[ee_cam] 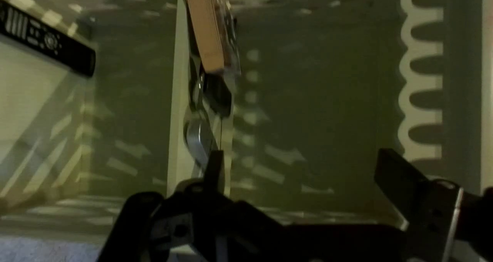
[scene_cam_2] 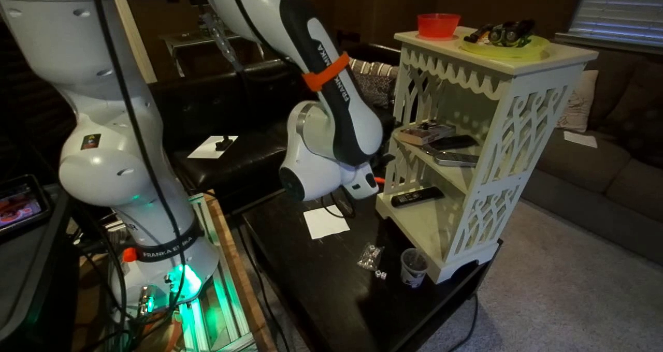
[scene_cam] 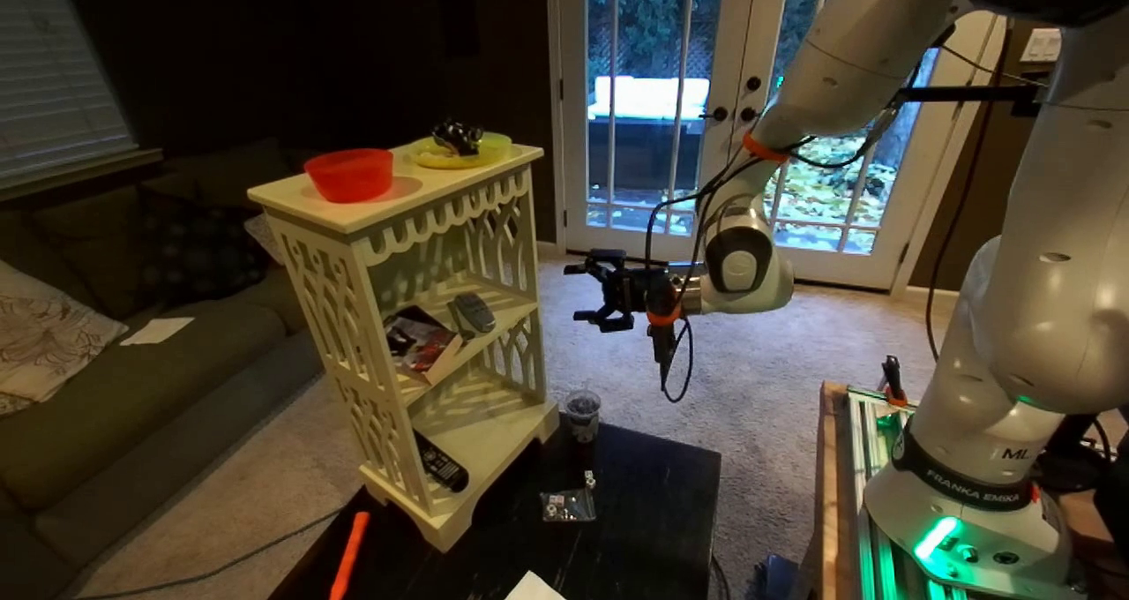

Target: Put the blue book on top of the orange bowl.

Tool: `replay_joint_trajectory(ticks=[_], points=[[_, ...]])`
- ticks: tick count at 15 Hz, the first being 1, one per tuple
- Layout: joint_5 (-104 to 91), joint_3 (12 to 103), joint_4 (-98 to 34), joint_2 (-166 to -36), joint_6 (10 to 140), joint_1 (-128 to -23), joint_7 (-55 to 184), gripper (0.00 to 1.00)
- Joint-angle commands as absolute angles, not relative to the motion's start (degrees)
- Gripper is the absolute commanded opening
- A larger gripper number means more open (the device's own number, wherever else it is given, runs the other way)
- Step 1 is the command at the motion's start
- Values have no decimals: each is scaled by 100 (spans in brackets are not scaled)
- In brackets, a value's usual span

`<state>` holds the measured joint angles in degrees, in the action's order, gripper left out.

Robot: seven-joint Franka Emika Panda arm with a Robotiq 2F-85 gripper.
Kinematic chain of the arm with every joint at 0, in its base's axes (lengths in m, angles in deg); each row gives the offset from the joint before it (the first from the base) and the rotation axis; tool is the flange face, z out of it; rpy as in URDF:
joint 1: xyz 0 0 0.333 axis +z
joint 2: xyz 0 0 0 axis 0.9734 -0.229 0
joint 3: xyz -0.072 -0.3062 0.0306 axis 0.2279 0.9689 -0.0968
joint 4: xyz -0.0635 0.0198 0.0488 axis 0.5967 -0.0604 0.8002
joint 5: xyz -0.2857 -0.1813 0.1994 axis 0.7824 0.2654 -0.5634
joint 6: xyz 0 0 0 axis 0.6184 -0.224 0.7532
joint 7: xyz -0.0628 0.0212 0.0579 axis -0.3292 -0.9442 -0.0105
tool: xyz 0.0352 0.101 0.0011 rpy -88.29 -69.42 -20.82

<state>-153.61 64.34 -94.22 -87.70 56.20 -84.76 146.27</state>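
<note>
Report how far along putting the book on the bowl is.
Done: nothing yet; the book lies on the middle shelf. In hand: nothing; the gripper hangs open in front of the bookcase. Left: grip the book, draw it out, set it on the bowl atop the bookcase.

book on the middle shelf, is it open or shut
Shut: in the wrist view the book shows its page edges as one tight block, and in an exterior view its cover lies flat over them.
</note>
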Motion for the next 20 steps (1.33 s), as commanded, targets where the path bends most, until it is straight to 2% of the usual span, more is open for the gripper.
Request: replay_joint_trajectory(ticks=[1, 8, 12, 13, 20], points=[[-15347, 6579, -9599, -8496, 5742, -8665, 14640, 100], [-15342, 6157, -9618, -8432, 6157, -8353, 14281, 100], [-15348, 5569, -9524, -8550, 5976, -7831, 13551, 100], [-15347, 5833, -9557, -8628, 5951, -8098, 13931, 100], [-15347, 5537, -9415, -8732, 5788, -7776, 13716, 100]])
